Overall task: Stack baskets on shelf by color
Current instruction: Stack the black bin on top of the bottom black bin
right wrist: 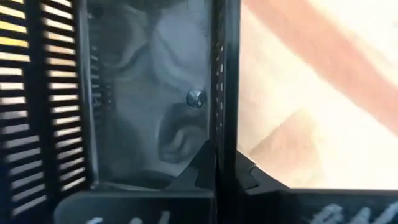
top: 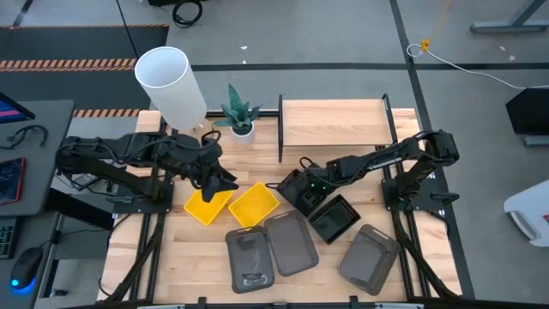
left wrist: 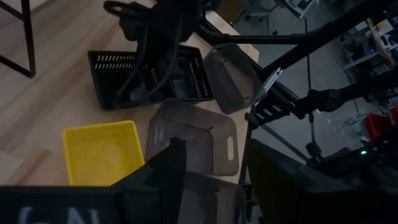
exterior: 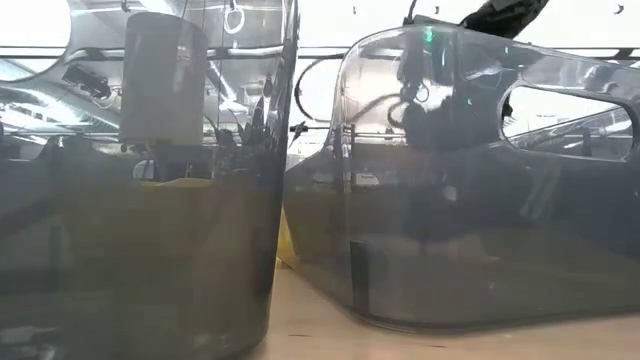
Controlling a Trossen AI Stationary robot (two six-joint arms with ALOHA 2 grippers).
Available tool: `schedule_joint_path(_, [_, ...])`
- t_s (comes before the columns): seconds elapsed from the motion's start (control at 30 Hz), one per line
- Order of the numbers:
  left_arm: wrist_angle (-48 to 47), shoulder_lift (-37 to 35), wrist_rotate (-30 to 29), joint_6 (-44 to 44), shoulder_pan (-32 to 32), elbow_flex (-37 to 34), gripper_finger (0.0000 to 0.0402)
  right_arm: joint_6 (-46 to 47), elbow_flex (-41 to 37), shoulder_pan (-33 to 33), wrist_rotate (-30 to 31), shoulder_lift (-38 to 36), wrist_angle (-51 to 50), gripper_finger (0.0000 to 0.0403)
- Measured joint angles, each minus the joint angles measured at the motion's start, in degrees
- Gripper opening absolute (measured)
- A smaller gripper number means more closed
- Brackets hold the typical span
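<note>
Two yellow baskets (top: 208, 208) (top: 255, 204) lie side by side on the tabletop. My left gripper (top: 221, 182) (left wrist: 214, 168) hovers open over the left one's far edge, with nothing between its fingers. My right gripper (top: 302, 184) (right wrist: 217, 158) is shut on a black mesh basket (top: 296, 196), and a second black basket (top: 336, 218) sits just beside it. Three dark grey baskets (top: 250, 256) (top: 292, 243) (top: 369, 257) rest near the table's near edge. The shelf (top: 334, 123) stands at the far side with nothing on its plank. My right gripper pinches the black mesh basket's side wall (right wrist: 217, 93), with one finger (right wrist: 202, 168) inside the basket and the other (right wrist: 245, 177) outside. The fingers come from the table's right, slanting down. Whether the basket is lifted off the table does not show.
A white cylinder (top: 170, 86) and a small potted plant (top: 238, 116) stand at the far left beside the shelf. In the low view, grey baskets (exterior: 140, 250) (exterior: 470, 200) right in front of the camera block most of the scene.
</note>
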Motion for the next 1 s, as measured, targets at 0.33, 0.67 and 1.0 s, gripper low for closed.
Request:
schedule_joint_path(0.33, [-0.02, 0.00, -0.34, 1.88, 0.15, 0.00, 0.0172, -1.87, 7.48, 0.38, 5.42, -7.22, -10.93, 0.0004])
schedule_joint_path(0.67, [0.12, 0.00, -1.61, 2.93, 0.15, 0.00, 0.0172, -10.28, 10.44, 5.16, 4.17, -16.88, -12.05, 0.0004])
schedule_joint_path(1.0, [3.44, 0.02, -3.58, 5.29, 0.15, 0.00, 0.0172, -36.80, 10.44, 15.36, 1.05, -18.36, -24.48, 0.0006])
